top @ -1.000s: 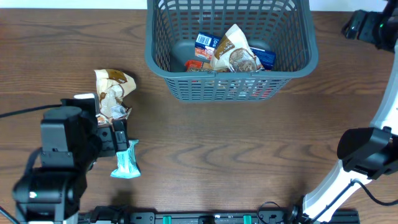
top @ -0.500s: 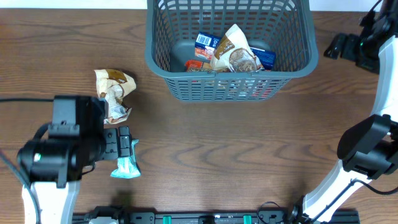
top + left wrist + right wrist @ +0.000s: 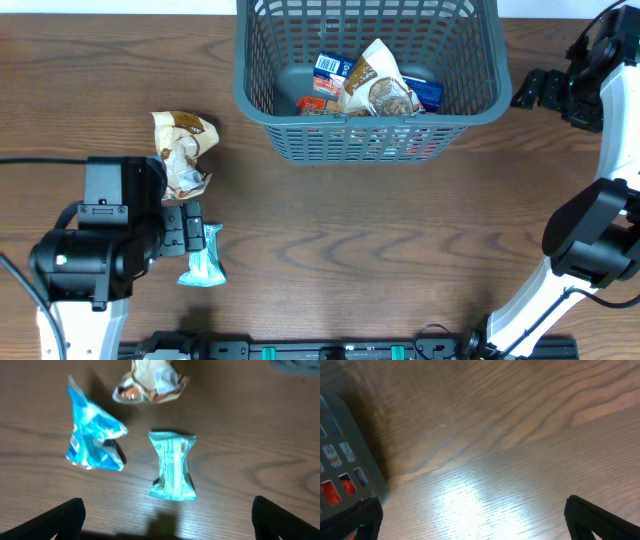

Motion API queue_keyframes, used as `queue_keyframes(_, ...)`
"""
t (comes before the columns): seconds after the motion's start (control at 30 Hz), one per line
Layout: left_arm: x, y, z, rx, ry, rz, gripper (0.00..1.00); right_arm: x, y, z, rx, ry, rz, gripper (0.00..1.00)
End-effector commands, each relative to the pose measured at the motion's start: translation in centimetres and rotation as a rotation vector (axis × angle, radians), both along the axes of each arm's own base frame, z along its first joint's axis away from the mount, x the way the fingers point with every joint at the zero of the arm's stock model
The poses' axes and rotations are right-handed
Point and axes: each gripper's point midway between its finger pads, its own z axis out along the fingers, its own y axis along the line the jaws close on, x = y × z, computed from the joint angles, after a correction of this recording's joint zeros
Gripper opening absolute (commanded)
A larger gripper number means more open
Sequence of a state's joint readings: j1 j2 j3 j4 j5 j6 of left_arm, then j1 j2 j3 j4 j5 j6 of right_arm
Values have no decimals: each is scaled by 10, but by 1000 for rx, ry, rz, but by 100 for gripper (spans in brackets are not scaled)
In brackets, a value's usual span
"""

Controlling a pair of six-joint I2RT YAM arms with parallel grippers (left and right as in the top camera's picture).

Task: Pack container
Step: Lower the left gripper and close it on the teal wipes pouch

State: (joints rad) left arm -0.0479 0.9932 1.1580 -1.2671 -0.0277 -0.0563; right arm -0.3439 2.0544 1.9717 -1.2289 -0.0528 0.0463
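Wide left jaws are now centred over the teal packet point(image 3: 173, 465) at 7 o'clock; a pick is expected. Wide right jaws are drawn beside the container point(image 3: 300, 140).

The wooden table point(image 3: 330, 240) bore the container point(image 3: 370, 140) and, below the left gripper point(image 3: 170, 519), a teal packet point(image 3: 172, 465), blue packet point(image 3: 92, 440) and brown packet point(image 3: 150, 382).

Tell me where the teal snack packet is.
In the overhead view, the teal packet lies on the left of the table, beside the left tool and in front of the crumpled brown packet.
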Motion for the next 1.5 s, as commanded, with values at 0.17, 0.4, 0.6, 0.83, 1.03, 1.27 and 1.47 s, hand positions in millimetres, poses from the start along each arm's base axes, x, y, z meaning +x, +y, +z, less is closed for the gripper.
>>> queue_keyframes(0.17,-14,-9,-55,-79,197,109,99,0,-2,3,5,-13,-10,99)
queue_keyframes(0.4,-10,-10,-80,-76,330,166,99,7,-6,5,-14,-44,10,99)
queue_keyframes(0.6,11,-11,-96,-81,296,170,99,16,-12,9,-30,-88,5,99)
queue_keyframes(0.83,4,-17,-135,-66,217,122,99,26,-19,14,-51,-134,5,99)
queue_keyframes(1.03,-16,-19,-153,-61,199,132,99,26,-20,14,-53,-137,5,99)
queue_keyframes(1.27,-16,-19,-166,-60,207,132,99,25,-20,13,-57,-132,20,99)
queue_keyframes(1.47,-10,-15,-175,-31,223,147,99,26,-20,14,-57,-134,20,99)
